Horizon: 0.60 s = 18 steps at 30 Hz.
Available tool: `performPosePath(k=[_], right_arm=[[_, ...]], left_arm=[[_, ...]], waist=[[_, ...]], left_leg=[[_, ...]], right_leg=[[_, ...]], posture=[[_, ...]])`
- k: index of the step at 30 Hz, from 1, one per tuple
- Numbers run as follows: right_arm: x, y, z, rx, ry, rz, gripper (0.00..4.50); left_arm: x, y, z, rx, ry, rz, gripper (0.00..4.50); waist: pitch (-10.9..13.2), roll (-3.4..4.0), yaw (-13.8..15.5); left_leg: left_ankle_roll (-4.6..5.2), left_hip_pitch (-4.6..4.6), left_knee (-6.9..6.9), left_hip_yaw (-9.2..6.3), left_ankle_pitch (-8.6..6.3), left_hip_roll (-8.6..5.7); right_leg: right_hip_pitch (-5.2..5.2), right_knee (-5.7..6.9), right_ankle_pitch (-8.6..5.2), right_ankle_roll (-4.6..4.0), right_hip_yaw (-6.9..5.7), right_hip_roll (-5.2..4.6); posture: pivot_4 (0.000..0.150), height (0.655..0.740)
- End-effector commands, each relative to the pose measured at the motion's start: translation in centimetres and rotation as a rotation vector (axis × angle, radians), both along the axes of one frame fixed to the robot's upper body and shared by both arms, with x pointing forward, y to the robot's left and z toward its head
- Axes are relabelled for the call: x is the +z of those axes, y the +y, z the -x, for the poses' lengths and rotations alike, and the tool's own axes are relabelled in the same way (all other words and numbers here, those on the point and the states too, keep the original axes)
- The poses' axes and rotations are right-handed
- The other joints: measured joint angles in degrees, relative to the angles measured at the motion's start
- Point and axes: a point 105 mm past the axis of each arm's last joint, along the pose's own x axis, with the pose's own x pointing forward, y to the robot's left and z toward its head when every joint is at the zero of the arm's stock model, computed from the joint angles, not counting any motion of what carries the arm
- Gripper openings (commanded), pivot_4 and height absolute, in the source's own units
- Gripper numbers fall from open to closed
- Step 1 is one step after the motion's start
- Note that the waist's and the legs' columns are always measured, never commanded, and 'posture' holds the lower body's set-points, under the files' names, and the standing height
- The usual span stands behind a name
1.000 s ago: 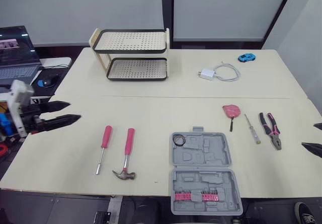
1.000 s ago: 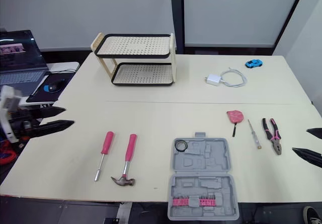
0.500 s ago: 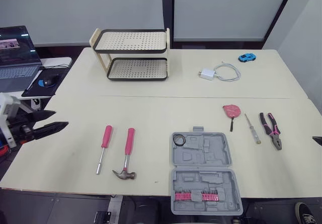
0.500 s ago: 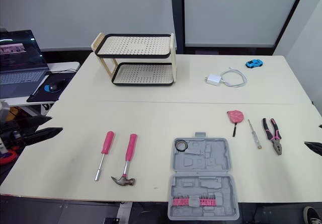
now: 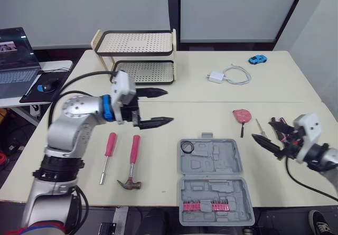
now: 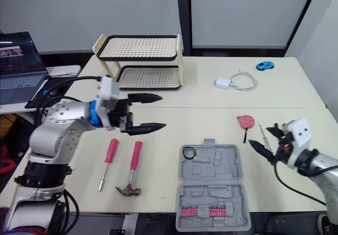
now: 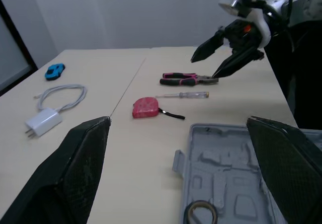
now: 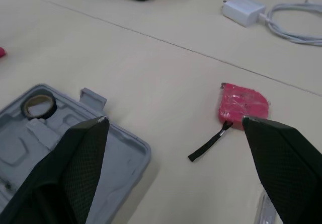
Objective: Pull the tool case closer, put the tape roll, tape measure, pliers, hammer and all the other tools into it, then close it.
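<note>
The open case (image 5: 211, 179), tape roll (image 5: 187, 147) in one corner, lies at the table's (image 5: 158, 166) near edge between the left gripper (image 5: 158, 107) and right gripper (image 5: 268, 132), both spread wide, and the left wrist view shows the right one by the pliers (image 7: 188, 78), near the tape measure (image 7: 146, 107).

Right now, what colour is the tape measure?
The tape measure is pink, shown best in the right wrist view.

A shiny grey and black robot.
The left arm (image 5: 74, 123) is round and silver, with a blue ring (image 5: 107, 109), a white box (image 5: 121, 89) and a looping black cable (image 5: 79, 78). The left gripper (image 5: 169, 106) and right gripper (image 6: 259, 135) each have two pointy black fingers (image 5: 153, 122).
</note>
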Motion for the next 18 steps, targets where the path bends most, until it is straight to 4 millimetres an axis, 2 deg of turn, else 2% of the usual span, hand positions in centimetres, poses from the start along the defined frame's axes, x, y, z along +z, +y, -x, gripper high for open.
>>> performPosePath(k=[1,4,7,16,18], right_arm=[[-0.1,0.8,-0.8,-0.056,-0.036,0.041,4.5],[-1.4,0.8,-1.6,-0.118,-0.02,0.057,4.5],[-2.4,0.4,-2.5,-0.187,-0.006,0.055,4.5],[-4.3,0.6,-5.1,-0.269,0.022,0.025,4.5],[-4.6,0.5,-5.6,-0.285,0.024,0.021,4.1]], left_arm=[[0.5,-1.5,0.1,-0.019,-0.095,-0.015,4.48],[-0.4,-2.3,0.2,-0.032,-0.118,-0.034,4.48],[-0.5,-3.1,0.2,-0.034,-0.113,-0.005,4.48],[-1.2,-4.6,-0.1,-0.023,-0.14,-0.005,4.48],[-1.1,-4.8,-0.1,-0.022,-0.142,-0.002,4.5]], waist=[[0.0,0.01,0.06],[0.0,0.01,0.18],[0.0,0.01,0.13],[0.0,0.01,0.08],[-0.01,0.01,0.07]], left_leg=[[0.0,0.01,0.0,0.0,0.0,-0.01],[0.0,0.02,0.01,-0.03,0.0,-0.02],[0.0,0.02,0.02,-0.02,0.01,-0.04],[0.0,0.05,0.01,-0.03,0.01,-0.04],[0.0,0.04,0.02,-0.02,0.01,-0.04]], right_leg=[[0.0,0.0,0.0,0.0,0.01,0.0],[0.03,0.0,0.0,0.0,-0.01,0.0],[0.02,-0.01,0.0,0.0,0.01,0.0],[0.01,0.02,0.0,0.0,0.01,0.01],[0.0,0.03,0.0,0.0,0.01,0.01]], posture=[[0.15,0.74],[0.15,0.74],[0.15,0.74],[0.15,0.74],[0.15,0.74]])
